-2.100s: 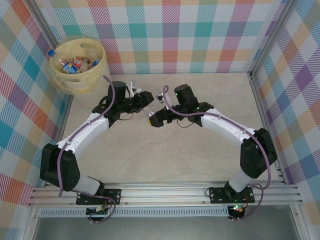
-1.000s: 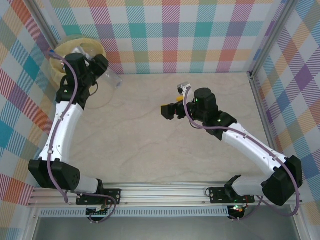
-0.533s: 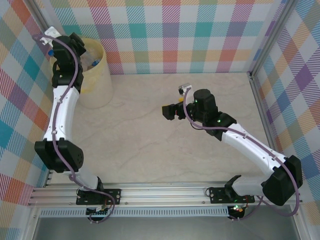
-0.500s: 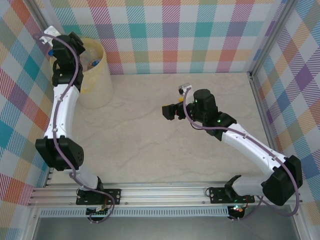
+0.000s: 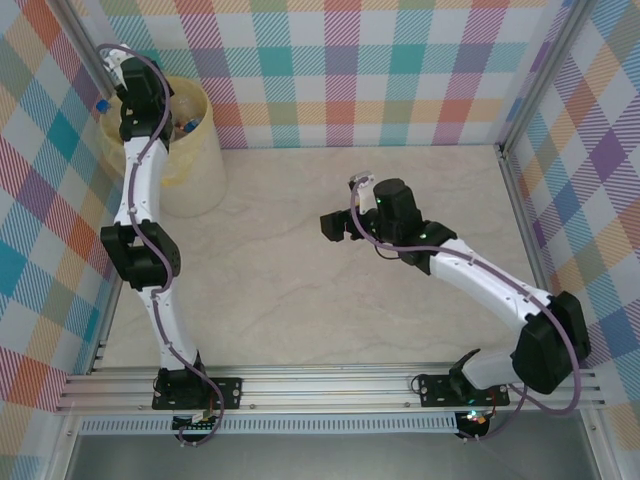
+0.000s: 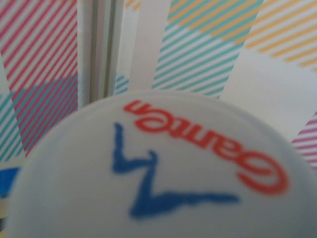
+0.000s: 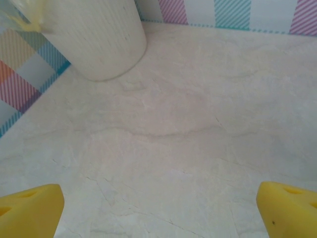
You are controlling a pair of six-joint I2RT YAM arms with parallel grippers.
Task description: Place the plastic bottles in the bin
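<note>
At the upper left of the frame, the left claw (image 5: 130,72) hangs above the bin (image 5: 196,172), clamped on a white-labelled bottle (image 6: 148,173). Other bottles (image 5: 186,125) lie inside. The right claw (image 7: 158,208) gapes mid-frame over the bench (image 5: 300,320).

1 bottle (image 6: 158,168) held, others (image 5: 186,126) in bin (image 5: 197,186)

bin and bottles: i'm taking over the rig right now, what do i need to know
Left claw: up at the bin rim, shut on a bottle with a red and blue logo.
Right claw: open, empty, over the bare table.
Done: several bottles lie in the bin.
Left: release the held bottle into the bin; it looks like the last one.
</note>
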